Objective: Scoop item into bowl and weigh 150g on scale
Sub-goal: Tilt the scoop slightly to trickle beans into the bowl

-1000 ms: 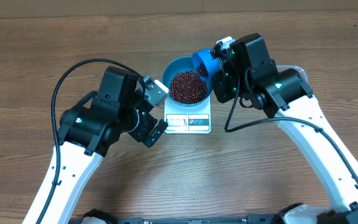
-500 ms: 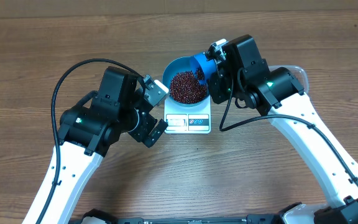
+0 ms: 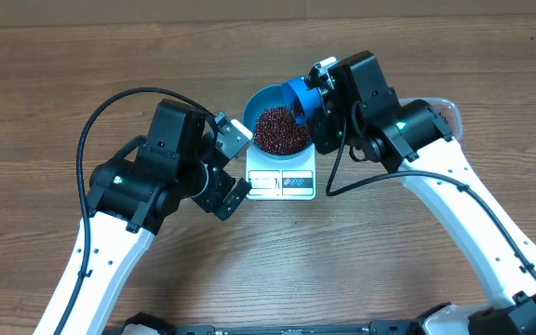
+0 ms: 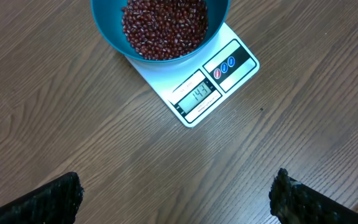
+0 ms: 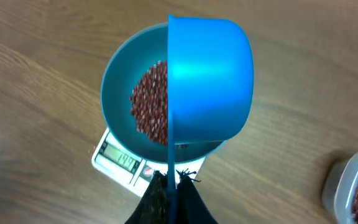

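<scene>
The blue bowl [image 3: 280,128] [image 4: 160,28] [image 5: 120,93] stands on the white scale [image 3: 282,181] [image 4: 213,87] [image 5: 120,165] and holds a heap of red-brown beans [image 3: 280,130] [image 4: 163,25] [image 5: 149,102]. My right gripper [image 3: 322,112] [image 5: 173,180] is shut on the handle of a blue scoop [image 3: 301,98] [image 5: 209,78], which is tipped on its side over the bowl's right rim. My left gripper [image 3: 233,163] [image 4: 179,199] is open, empty, just left of the scale above bare table. The scale's display [image 4: 194,96] is lit.
A clear tub [image 5: 356,186] with more beans sits at the right, partly hidden under the right arm [image 3: 440,116] in the overhead view. The wooden table [image 3: 342,261] spreads all around the scale. A black cable [image 3: 110,107] loops over the left arm.
The right gripper has shifted left and turned the scoop further over the bowl's rim. The left arm has not moved.
</scene>
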Controlling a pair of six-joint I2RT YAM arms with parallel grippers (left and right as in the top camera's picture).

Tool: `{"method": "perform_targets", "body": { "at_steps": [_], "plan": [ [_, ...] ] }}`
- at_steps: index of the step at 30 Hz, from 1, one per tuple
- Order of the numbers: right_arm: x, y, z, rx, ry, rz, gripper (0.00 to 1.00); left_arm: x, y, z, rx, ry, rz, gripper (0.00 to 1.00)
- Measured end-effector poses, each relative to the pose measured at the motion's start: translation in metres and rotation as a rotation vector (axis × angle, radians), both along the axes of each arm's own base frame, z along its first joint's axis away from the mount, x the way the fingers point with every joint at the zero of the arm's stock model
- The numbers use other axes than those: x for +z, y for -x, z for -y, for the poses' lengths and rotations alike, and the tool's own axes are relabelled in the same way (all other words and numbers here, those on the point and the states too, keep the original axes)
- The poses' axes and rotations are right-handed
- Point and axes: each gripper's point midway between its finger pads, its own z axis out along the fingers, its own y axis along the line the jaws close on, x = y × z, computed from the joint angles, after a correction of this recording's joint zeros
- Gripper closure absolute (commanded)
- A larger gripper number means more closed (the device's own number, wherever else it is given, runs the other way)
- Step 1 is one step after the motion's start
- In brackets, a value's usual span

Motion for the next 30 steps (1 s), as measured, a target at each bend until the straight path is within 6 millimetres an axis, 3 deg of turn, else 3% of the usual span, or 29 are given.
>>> {"method": "perform_targets", "body": {
  "at_steps": [11,30],
  "plan": [
    [0.026,0.0,-0.009,0.002,-0.052,0.016,0.96,0.0,0.0,0.0,0.0,0.0,0.0,0.0],
    [0.026,-0.002,-0.009,-0.055,-0.048,0.004,0.96,0.0,0.0,0.0,0.0,0.0,0.0,0.0]
  ]
}}
